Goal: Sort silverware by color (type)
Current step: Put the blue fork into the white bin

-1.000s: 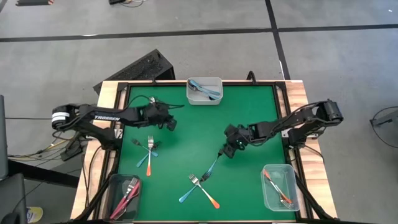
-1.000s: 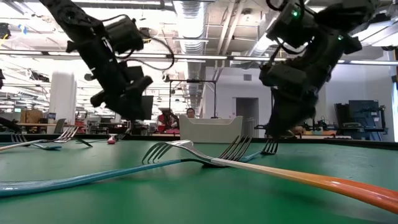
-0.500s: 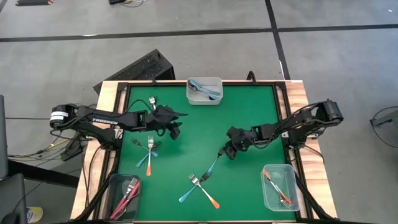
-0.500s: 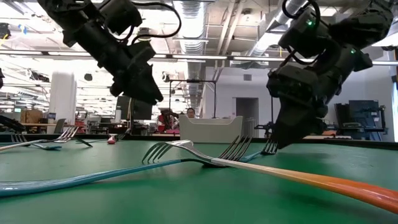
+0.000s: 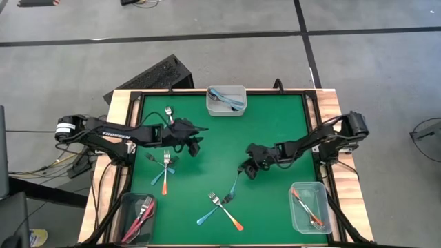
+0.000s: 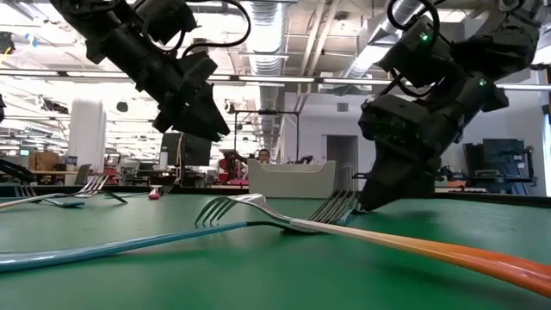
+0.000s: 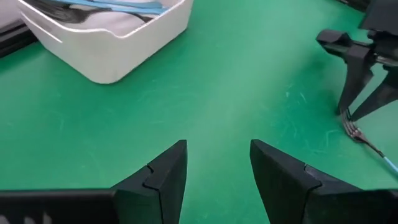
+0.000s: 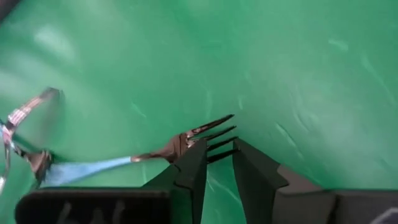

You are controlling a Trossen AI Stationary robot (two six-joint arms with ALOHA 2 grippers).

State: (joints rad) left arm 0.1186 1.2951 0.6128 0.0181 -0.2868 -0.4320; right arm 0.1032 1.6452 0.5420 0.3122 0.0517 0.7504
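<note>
My right gripper (image 5: 246, 169) is down at the table over the tines end of a light blue fork (image 5: 233, 187). In the right wrist view its fingers (image 8: 217, 155) are narrowly open, with the fork's tines (image 8: 214, 127) at their tips. My left gripper (image 5: 193, 142) hangs open above bare mat (image 7: 217, 155), left of the middle. A blue fork and an orange fork lie crossed (image 5: 220, 208) near the near edge. Several more forks lie crossed (image 5: 164, 167) at the left, and one lies alone (image 5: 169, 112). My right gripper comes from above, pointing down, with its tips at the mat (image 6: 366, 202). One fingertip (image 8: 196, 155) covers the base of the blue fork's tines, and the lower tines show in the gap. I cannot tell whether the fingers touch it. The fork lies flat on the mat.
A white container with blue forks (image 5: 227, 100) stands at the far edge. Another with pink-red forks (image 5: 140, 217) is at the near left corner. A third with orange forks (image 5: 309, 207) is at the near right corner. A black frame (image 5: 124, 103) borders the green mat.
My left gripper has moved toward the table's right and near edge, then held still. My right gripper has moved toward the table's left and near edge and come down onto the tines end of the light blue fork.
</note>
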